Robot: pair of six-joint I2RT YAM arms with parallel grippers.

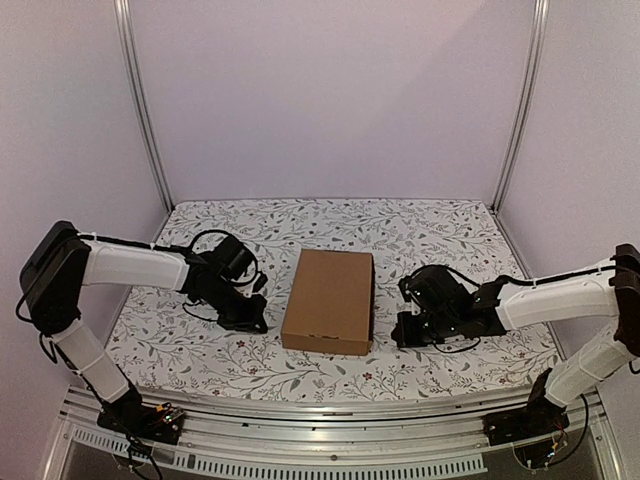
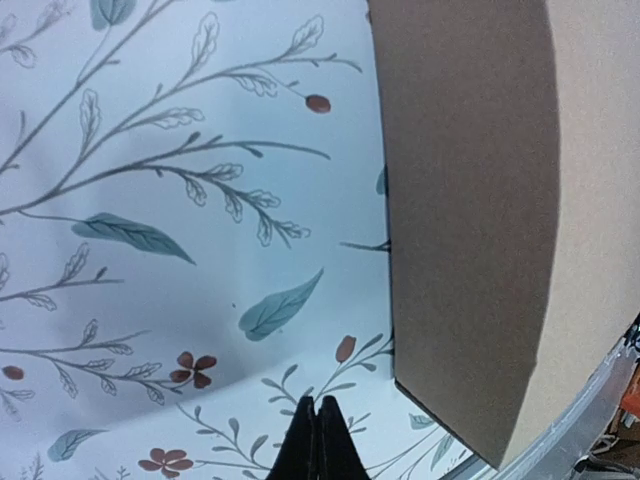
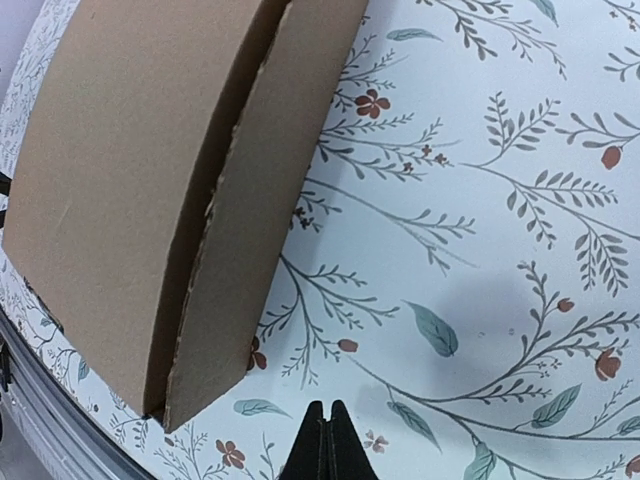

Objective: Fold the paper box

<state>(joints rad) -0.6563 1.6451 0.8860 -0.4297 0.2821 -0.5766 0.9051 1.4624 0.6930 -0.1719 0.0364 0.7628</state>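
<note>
The paper box (image 1: 328, 300) lies closed and flat in the middle of the floral cloth (image 1: 420, 235), its long sides running away from the arm bases; it sits between the two claws and touches neither. The left gripper (image 1: 260, 322) hangs low over the cloth just left of the box's near-left corner; its fingers (image 2: 303, 452) are pressed together with nothing between them (clenched on air). In the left wrist view the box fills the right side, its shaded side wall facing the claw, with a strip of bare cloth between fingertips and cardboard. The right gripper (image 1: 400, 335) mirrors this on the other side, near the box's near-right corner and apart from it; its fingers (image 3: 340, 452) are likewise shut tight and empty. In the right wrist view the box stands to the left of the fingertips; a dark seam runs along its side where the lid meets the wall; the box's near corner lies closest to the claw, with cloth showing between them.
</note>
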